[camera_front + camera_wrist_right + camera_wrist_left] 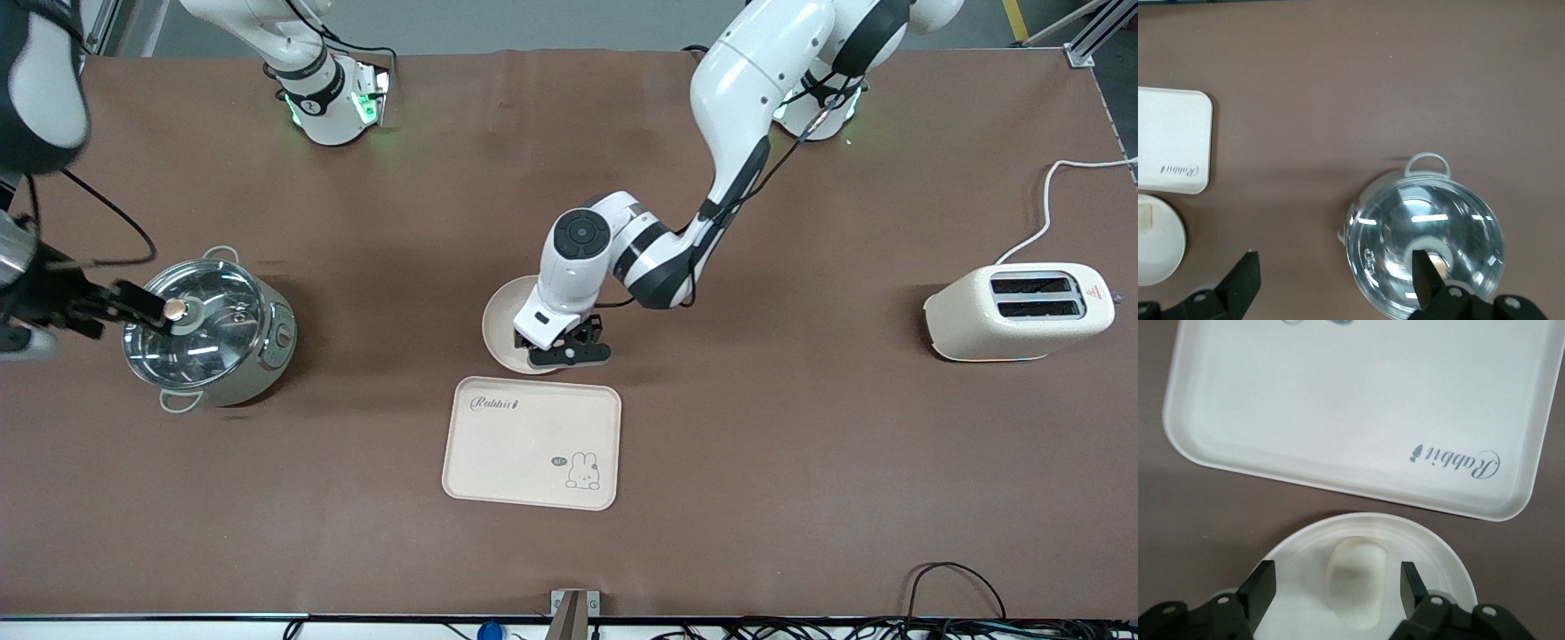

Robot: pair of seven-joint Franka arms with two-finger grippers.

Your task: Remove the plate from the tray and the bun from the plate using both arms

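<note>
Straddling the bun [1355, 592] with fingers spread, not touching it, the left gripper [1337, 587] hovers over the plate [500, 331] beside the tray [532, 442]; the right gripper [1335, 280] moves, fingers spread, by the pot [212, 331].

The round cream plate [1441, 563] under the left gripper [1337, 589] has a smooth matt finish. The pale bun [1355, 581] between its fingers looks soft and matt. The glass-lidded pot [1425, 250] under the right gripper [1337, 280] is glossy and reflective.
</note>
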